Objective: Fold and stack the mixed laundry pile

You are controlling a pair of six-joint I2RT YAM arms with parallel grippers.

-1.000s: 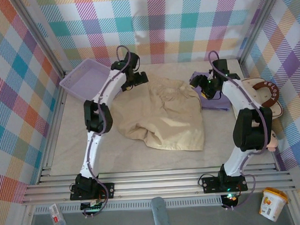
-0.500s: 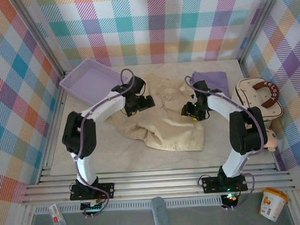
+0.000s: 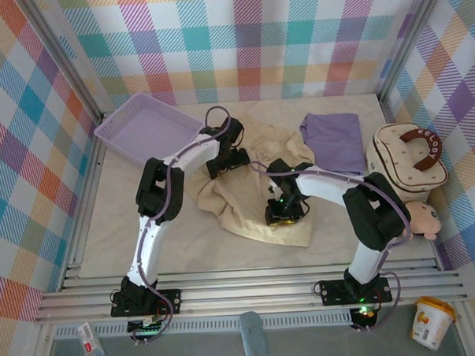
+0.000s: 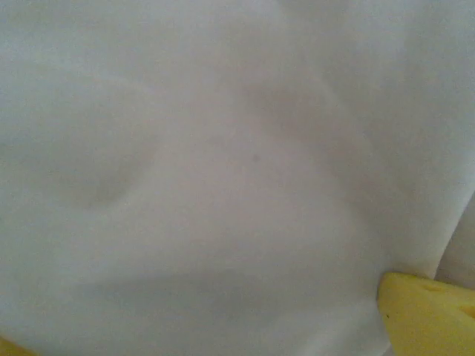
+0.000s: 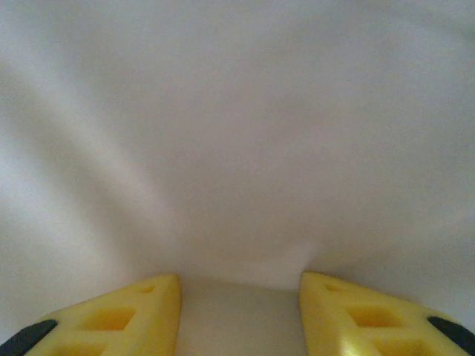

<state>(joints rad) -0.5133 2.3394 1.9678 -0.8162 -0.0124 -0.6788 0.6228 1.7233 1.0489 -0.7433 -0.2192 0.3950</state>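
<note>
The cream-beige shirt [image 3: 250, 189] lies crumpled mid-table. The lavender T-shirt [image 3: 334, 138] sits folded and flat at the back right, apart from both grippers. My left gripper [image 3: 227, 159] is down on the shirt's upper left part. In the left wrist view its jaws stand wide open, pale cloth [image 4: 223, 163] spans the frame, and one yellow fingertip [image 4: 427, 311] shows at the lower right. My right gripper [image 3: 285, 211] presses on the shirt's lower middle. Its yellow fingers [image 5: 133, 311] stand partly apart over cream cloth [image 5: 237, 148], with nothing pinched between them.
A lavender mesh basket [image 3: 141, 127] stands at the back left. A cream padded bag [image 3: 406, 159] with a brown handle and a plush toy [image 3: 424, 217] crowd the right edge. Checked walls close in three sides. A cup [image 3: 429, 321] stands off the table, front right.
My right gripper came from beside the lavender T-shirt down to the cream shirt's lower middle, its jaws narrowing. The left arm moved down and toward the front over the shirt. The shirt bunched narrower.
</note>
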